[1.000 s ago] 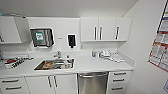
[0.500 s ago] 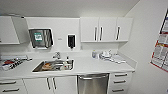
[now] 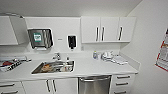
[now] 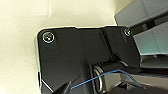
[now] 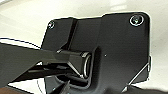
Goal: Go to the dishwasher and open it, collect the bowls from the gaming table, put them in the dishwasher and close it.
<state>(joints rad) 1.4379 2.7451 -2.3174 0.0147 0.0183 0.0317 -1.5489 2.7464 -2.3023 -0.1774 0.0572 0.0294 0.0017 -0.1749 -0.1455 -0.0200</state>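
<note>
Dishwasher (image 3: 94, 85) is seen near, low and centre-right, built in under the white desk (image 3: 100, 68), door closed, steel front with bar handle along its top. Sink (image 3: 53, 67) is set into the desk just left of it, with items inside. White drawers (image 3: 123, 83) are fitted right of the dishwasher, wall cupboards (image 3: 108, 29) above. Hand state cannot be told for left or right from the wrist views

No legible text

We saw a green label (image 3: 37, 37) on the wall dispenser (image 3: 40, 38) and a red-and-white poster (image 3: 163, 55) on the right wall, but could read neither.
</note>
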